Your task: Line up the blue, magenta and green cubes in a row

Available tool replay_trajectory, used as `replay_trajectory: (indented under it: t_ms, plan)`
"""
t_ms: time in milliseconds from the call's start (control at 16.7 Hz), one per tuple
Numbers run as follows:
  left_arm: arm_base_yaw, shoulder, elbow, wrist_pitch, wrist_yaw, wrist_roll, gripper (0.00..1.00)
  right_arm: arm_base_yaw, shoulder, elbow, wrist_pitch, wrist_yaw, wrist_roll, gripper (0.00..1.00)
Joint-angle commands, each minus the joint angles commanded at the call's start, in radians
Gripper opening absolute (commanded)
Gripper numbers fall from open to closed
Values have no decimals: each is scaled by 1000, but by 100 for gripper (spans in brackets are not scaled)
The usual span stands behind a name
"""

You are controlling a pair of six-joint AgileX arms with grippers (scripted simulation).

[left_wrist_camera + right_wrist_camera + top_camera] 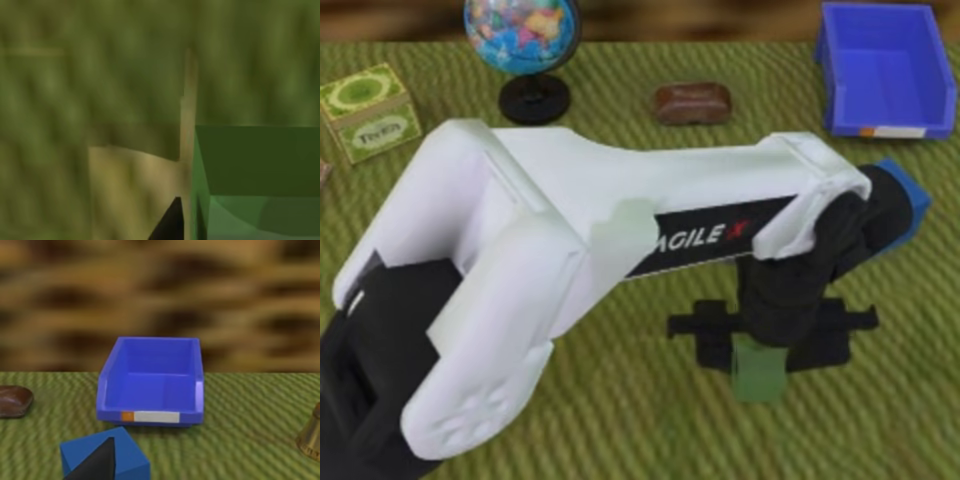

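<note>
Top view first, and the big white left arm sweeps across from the lower left, its dark wrist coming down right of centre. Its left tool (757, 345) sits directly over the green cube (758, 368), which peeks out pale and matte just below the black fingers, on the green woven desk (620, 420). Whether the fingers are clamped on the cube or merely straddling it, I cannot tell. The left wrist view gives the cube (255, 175) as a plain solid green block, flat faces, crisp edges, no print, right up against the camera, with one dark fingertip (167, 225) just beside it.

Over by the arm's elbow, the blue cube (905, 205) shows only a corner from above, dark blue, near the blue plastic bin (890, 70) at the upper right. The right wrist view confirms it: blue cube (107, 460) low in the foreground with a dark finger of the right tool (97, 465) in front of it, the bin (150, 382) beyond. That tool's opening I cannot judge either, and the right arm is not seen from above.

Progress, then? Early, by my reading. Green and blue stand well apart, no row formed, and the magenta cube is nowhere visible, possibly hidden under the arm. All three still need bringing into one line.

Bystanders: a globe (525, 45), a brown lump (692, 102), and a green-and-cream printed box (368, 112) at the left.
</note>
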Motion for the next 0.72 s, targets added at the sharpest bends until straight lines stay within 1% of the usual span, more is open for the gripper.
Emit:
replay_trajectory:
  t_ms: [120,180,720]
  plan:
    - [0,0,0,0,0,0,98,0,0,0,0,0,0,100]
    - [0,0,0,0,0,0,100,0,0,0,0,0,0,100]
    - [-1,-1,4,-4,0,0,100,0,0,0,0,0,0,100]
